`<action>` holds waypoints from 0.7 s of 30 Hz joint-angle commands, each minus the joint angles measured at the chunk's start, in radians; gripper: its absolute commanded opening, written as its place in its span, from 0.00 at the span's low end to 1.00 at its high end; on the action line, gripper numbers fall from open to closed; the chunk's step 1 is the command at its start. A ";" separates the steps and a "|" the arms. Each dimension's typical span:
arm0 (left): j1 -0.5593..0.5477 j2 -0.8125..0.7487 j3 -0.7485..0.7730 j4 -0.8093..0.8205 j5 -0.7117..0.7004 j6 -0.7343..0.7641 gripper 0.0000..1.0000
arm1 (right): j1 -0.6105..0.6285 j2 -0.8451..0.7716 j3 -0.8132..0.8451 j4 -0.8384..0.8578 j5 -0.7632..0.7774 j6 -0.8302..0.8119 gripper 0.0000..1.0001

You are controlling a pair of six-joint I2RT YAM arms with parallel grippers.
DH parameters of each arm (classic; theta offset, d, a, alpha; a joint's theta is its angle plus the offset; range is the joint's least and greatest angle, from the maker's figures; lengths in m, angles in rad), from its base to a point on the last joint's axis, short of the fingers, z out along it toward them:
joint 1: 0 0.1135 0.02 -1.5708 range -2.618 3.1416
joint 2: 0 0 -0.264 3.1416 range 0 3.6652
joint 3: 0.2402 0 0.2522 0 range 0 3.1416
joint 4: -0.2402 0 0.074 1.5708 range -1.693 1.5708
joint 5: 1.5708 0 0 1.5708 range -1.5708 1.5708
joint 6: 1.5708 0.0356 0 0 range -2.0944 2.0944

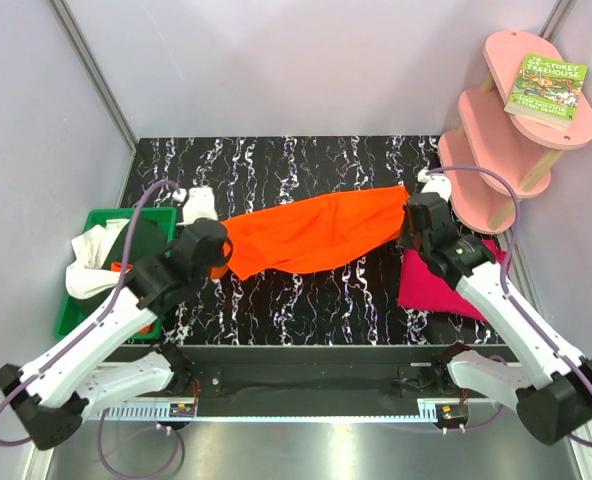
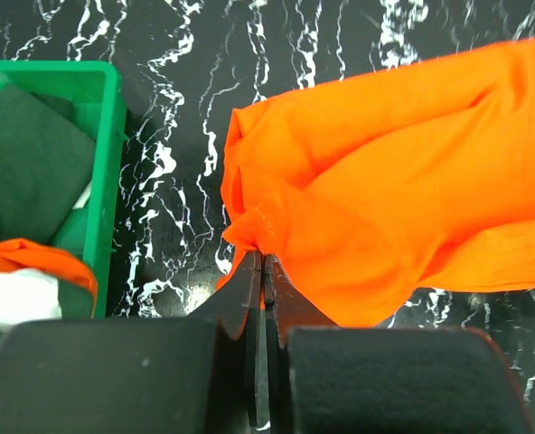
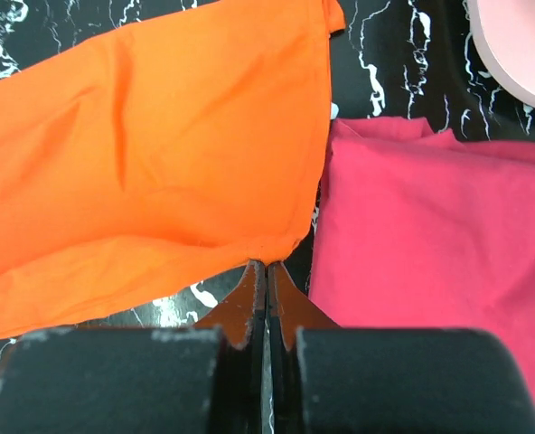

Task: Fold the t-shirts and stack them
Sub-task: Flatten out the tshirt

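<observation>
Around the orange t-shirt (image 1: pixel 311 233): green bin (image 2: pixel 105 163), magenta t-shirt (image 1: pixel 431 285), pink shelf (image 1: pixel 496 130).

Table (image 1: pixel 306 300): black top, white marble veining. Green bin (image 1: pixel 116 212) at left edge; white cloth (image 1: pixel 88 262) draped over its left rim, dark green cloth (image 2: pixel 32 172) and more orange cloth (image 2: pixel 32 262) inside. Orange t-shirt (image 1: pixel 311 232) stretched lengthwise across the middle, from just beside the bin to the right side; ends bunched, contact with the top along the full length unclear. Magenta t-shirt (image 1: pixel 431 285) folded flat at near right, just beside the orange t-shirt's right end. Pink tiered shelf (image 1: pixel 496 125) at far-right corner; book (image 1: pixel 547 86) lying flat on the top tier.
</observation>
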 commanded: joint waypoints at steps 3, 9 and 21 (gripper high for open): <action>-0.007 -0.041 -0.059 -0.020 -0.046 -0.072 0.00 | 0.010 -0.061 -0.049 -0.012 0.025 0.046 0.00; -0.007 0.080 -0.074 0.027 -0.018 -0.086 0.00 | 0.013 -0.009 -0.057 0.020 0.008 0.049 0.00; -0.002 0.266 -0.074 0.132 0.061 -0.092 0.00 | 0.013 0.152 -0.043 0.076 -0.037 0.034 0.00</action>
